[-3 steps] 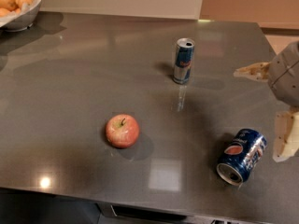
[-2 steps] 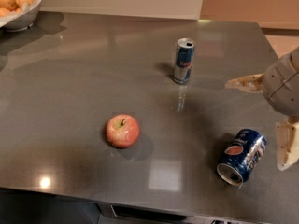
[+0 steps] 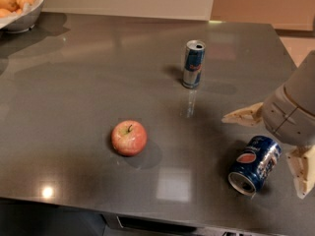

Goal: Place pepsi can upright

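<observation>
The pepsi can (image 3: pixel 254 164) lies on its side on the dark grey table (image 3: pixel 88 82) near the front right, its silver open end facing the front. My gripper (image 3: pixel 268 149) hangs over it from the right. Its two cream fingers are spread wide: one fingertip (image 3: pixel 241 116) is just behind the can, the other (image 3: pixel 302 173) is to the can's right. The fingers do not touch the can.
A slim blue-and-silver can (image 3: pixel 193 64) stands upright at the table's middle back. A red apple (image 3: pixel 129 137) sits left of centre. A white bowl of fruit (image 3: pixel 19 6) is at the back left corner. The table's right edge runs close by the gripper.
My gripper has moved left and down toward the pepsi can, so its fingers now straddle it. The can, apple and slim can have not moved.
</observation>
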You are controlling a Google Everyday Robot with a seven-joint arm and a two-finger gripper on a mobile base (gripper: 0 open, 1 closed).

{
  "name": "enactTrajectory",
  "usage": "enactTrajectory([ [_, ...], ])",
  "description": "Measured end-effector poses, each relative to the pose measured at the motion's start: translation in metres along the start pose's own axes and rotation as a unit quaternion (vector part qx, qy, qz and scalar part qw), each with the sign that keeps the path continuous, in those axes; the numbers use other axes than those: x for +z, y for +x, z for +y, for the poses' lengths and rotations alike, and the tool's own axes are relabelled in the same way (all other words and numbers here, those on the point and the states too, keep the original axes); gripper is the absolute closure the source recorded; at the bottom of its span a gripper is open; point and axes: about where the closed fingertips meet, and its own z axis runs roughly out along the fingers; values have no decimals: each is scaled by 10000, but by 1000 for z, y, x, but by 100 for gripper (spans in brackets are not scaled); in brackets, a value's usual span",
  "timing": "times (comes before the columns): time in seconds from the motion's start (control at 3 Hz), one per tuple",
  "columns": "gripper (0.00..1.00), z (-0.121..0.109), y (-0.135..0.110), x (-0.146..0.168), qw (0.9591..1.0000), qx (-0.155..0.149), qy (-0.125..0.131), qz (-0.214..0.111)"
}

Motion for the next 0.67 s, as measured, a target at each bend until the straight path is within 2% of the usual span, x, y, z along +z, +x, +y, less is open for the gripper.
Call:
enactTrajectory([
  [0.33, 0, 9, -5, 15, 9990, -379, -217, 1],
  [0.67, 0, 15, -9, 23, 9975, -585, -404, 20],
])
